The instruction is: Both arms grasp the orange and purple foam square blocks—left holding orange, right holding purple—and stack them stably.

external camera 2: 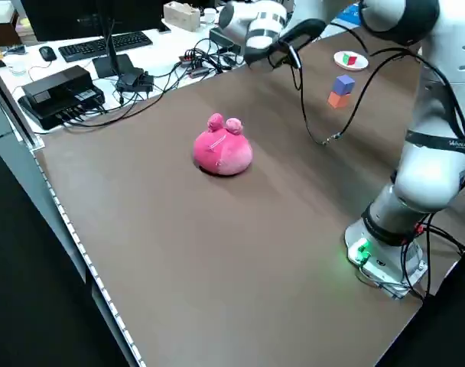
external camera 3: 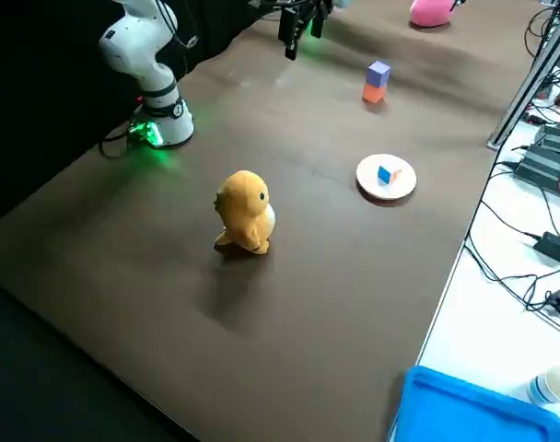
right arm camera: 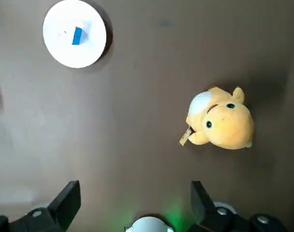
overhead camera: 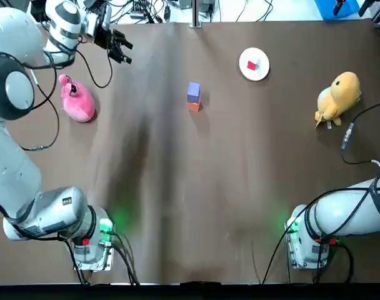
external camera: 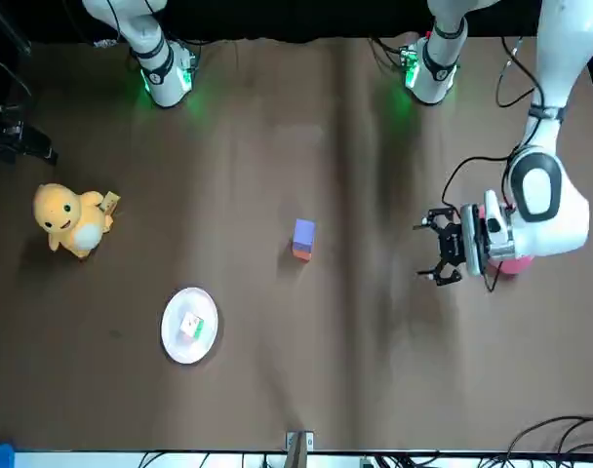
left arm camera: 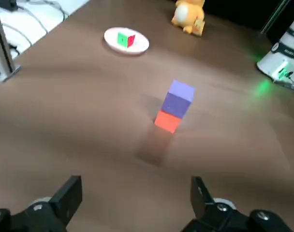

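The left gripper (left arm camera: 132, 200) is hovering above the far left part of the table (overhead camera: 177, 187), fingers spread wide and gripping nothing. It is aiming level across the surface toward the stack, well apart from it. The right gripper (right arm camera: 132, 193) is hanging high over the right side, also spread wide with nothing between its fingers, and is looking straight down on a yellow plush duck (right arm camera: 223, 121).

The purple block (overhead camera: 194, 91) is sitting on top of the orange block (overhead camera: 194, 106), which is resting on the table near the far centre. The stack's long axis is running vertically and the stack is standing upright; neither gripper is touching it.

Bare table is surrounding the stack on every side. A white plate (overhead camera: 263, 69) carrying a small cube (overhead camera: 251, 65) is lying near, toward the right arm's side. A pink plush toy (overhead camera: 77, 103) is lying just beside the left gripper.

A brown cloth is covering the table. A desk with a keyboard (external camera 2: 91, 43) and cables is bordering it, and a blue bin (external camera 3: 473, 410) is showing at one corner.
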### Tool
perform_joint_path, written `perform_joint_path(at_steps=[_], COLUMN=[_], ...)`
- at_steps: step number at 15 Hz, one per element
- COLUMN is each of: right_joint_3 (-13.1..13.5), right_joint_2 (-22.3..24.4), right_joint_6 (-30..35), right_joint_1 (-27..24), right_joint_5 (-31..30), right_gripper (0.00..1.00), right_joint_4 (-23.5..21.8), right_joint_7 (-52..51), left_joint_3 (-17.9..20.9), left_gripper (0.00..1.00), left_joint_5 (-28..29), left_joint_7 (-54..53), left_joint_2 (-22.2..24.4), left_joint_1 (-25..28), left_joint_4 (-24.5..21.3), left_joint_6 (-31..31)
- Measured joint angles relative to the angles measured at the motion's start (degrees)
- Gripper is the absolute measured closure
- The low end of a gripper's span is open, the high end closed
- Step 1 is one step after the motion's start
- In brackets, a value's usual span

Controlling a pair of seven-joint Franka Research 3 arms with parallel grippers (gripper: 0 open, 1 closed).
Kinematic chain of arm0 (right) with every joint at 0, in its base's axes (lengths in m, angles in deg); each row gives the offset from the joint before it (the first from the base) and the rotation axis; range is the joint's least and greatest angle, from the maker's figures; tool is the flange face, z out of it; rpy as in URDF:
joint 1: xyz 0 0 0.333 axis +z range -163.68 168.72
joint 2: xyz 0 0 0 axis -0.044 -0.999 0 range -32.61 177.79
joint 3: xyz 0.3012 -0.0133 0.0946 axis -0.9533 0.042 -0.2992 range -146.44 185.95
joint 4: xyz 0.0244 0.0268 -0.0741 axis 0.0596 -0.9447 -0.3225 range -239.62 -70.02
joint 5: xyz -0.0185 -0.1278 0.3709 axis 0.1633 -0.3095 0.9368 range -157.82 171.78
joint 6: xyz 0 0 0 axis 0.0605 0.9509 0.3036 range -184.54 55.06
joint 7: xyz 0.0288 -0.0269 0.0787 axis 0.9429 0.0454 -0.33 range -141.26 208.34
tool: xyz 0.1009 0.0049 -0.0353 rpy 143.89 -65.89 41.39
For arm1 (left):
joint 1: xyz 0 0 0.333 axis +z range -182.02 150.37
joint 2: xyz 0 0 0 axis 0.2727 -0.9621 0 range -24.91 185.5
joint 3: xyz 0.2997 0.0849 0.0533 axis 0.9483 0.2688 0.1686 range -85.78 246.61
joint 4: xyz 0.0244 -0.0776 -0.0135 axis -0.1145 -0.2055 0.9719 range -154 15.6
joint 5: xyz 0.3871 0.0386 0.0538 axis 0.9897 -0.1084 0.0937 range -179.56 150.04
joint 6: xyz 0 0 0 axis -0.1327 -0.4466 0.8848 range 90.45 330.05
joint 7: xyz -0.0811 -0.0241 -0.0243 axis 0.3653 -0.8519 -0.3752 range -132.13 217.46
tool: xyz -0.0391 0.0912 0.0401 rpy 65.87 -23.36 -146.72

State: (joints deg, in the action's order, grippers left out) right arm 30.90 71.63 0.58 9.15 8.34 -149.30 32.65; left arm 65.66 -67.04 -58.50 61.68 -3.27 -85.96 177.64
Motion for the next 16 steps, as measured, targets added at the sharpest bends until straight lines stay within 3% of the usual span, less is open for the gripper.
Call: perform_joint_path(at_steps=[5,8,16], right_joint_3=[-0.06,-0.24,-0.14], right_joint_2=[0.03,0.03,0.03], right_joint_6=[-0.71,-4.9,-5.85], right_joint_1=[-2.32,-2.31,-2.51], right_joint_5=[0.04,0.05,-0.28], right_gripper=[0.0,0.0,0.0], right_joint_4=[-0.18,-0.26,-0.73], right_joint_7=[-0.04,-0.04,-0.12], left_joint_3=[0.06,0.07,-0.23], left_gripper=[0.01,0.01,0.01], left_joint_5=[7.37,16.04,34.41], left_joint_7=[4.99,11.0,54.95], left_joint_2=[10.25,14.27,16.11], left_joint_1=[0.25,0.27,0.24], left_joint_4=[-0.24,0.12,8.05], left_joint_6=[-2.59,-2.83,-12.69])
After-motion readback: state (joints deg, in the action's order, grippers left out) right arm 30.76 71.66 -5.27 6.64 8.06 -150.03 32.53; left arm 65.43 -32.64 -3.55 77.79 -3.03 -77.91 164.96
